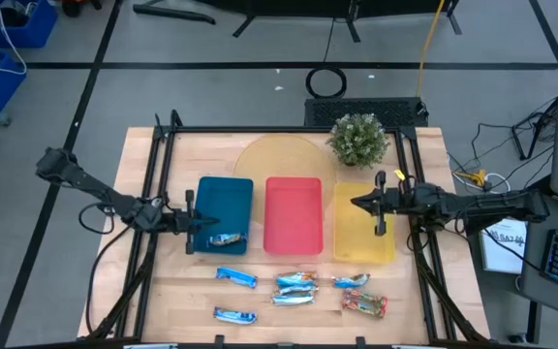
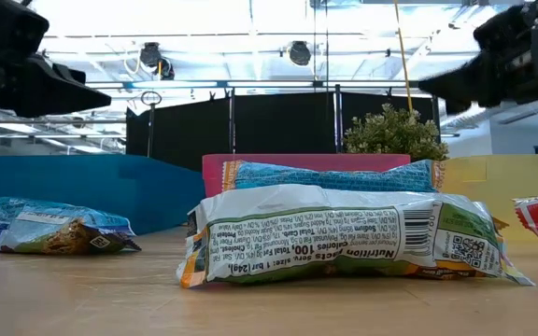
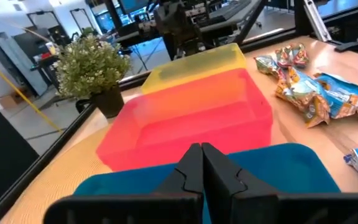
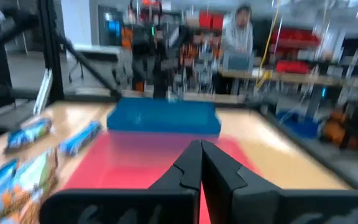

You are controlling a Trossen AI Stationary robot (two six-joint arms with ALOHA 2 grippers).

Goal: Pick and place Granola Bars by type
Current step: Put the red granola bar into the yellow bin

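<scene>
Fingers of our left gripper [image 1: 199,233] are together over the blue tray [image 1: 223,206], empty; loose granola bars [image 1: 235,277] lie lower, lengthwise left-to-right.

A: What is sitting on the wooden surface [image 1: 172,301]?

B: Three trays are lying side by side: a blue tray [image 1: 223,201], a red tray [image 1: 293,215] and a yellow tray [image 1: 361,233], with the red one between the others.

A: Anything behind them?

B: A potted plant [image 1: 358,139] is standing near the yellow tray, beside a round pale mat [image 1: 269,160]. In the right wrist view, a person [image 4: 238,31] is standing far off in the room.
</scene>
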